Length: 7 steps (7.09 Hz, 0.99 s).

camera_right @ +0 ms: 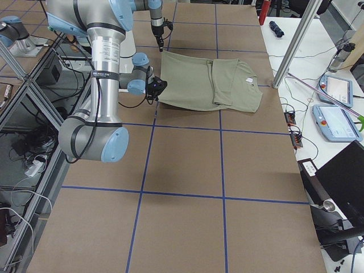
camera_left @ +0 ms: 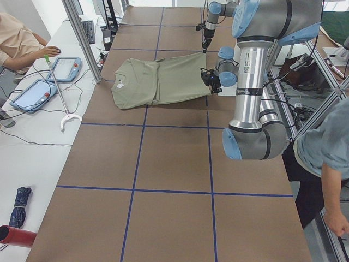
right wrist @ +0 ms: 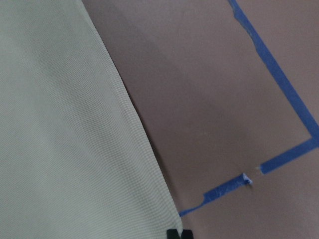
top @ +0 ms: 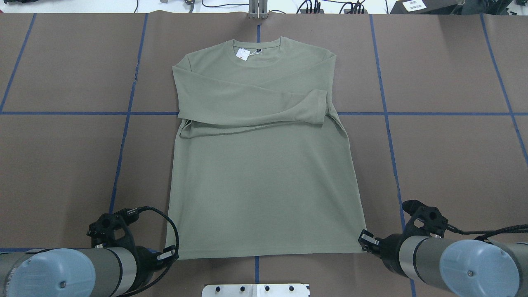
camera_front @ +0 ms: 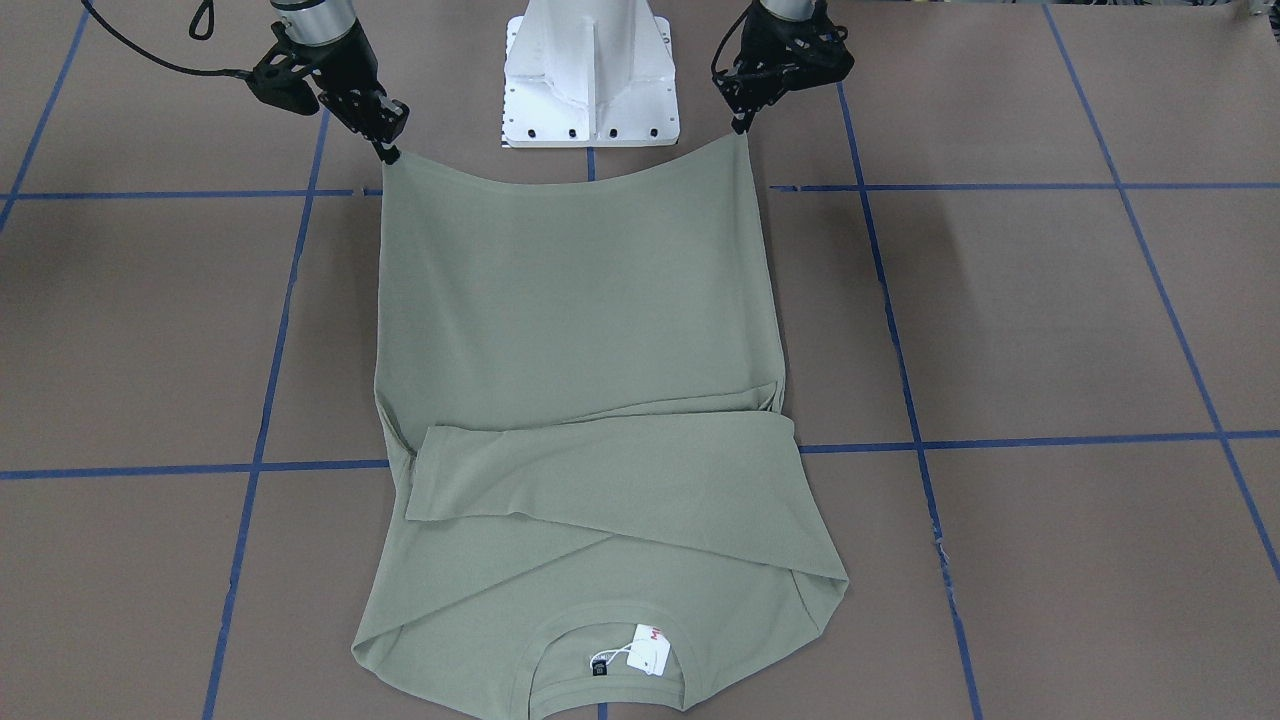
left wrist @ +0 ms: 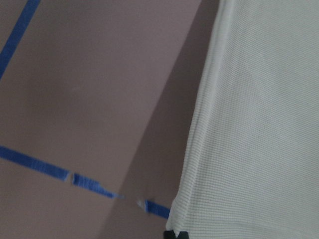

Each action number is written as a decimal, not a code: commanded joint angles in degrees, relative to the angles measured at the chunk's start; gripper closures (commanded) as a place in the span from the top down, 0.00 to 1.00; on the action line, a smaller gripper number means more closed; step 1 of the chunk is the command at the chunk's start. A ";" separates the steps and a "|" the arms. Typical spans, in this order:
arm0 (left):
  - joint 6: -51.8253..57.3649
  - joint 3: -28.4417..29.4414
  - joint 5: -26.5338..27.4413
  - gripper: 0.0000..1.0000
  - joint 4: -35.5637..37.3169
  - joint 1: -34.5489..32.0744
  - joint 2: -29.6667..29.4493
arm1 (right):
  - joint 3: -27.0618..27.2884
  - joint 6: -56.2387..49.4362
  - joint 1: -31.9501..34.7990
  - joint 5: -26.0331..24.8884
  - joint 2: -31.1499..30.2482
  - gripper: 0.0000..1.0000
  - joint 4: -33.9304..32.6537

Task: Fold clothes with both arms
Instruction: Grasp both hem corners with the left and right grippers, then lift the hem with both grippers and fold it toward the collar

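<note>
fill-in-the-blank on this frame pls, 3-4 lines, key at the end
1. The left claw and right claw each pinch a corner of the shirt's ___.
2. Both ___ lie folded across the shirt's body.
3. The hang tag sits at the ___.
4. The grid's tape lines are ___.

Missing words: hem; sleeves; collar; blue.
</note>
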 commanded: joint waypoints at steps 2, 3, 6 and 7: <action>-2.05 -5.79 -1.29 0.00 0.58 0.60 -0.90 | 6.50 2.41 -1.17 -0.19 -4.08 0.00 0.01; -1.18 -5.81 -1.82 0.00 0.58 -3.41 -2.38 | 5.29 1.45 4.24 0.15 -2.69 0.00 0.01; 17.78 12.67 -6.90 0.00 -0.29 -24.57 -18.18 | -11.44 -14.52 22.70 6.99 18.86 0.00 -5.66; 22.86 16.13 -7.01 0.00 -1.00 -29.24 -19.26 | -15.69 -19.43 27.10 7.54 25.91 0.00 -12.92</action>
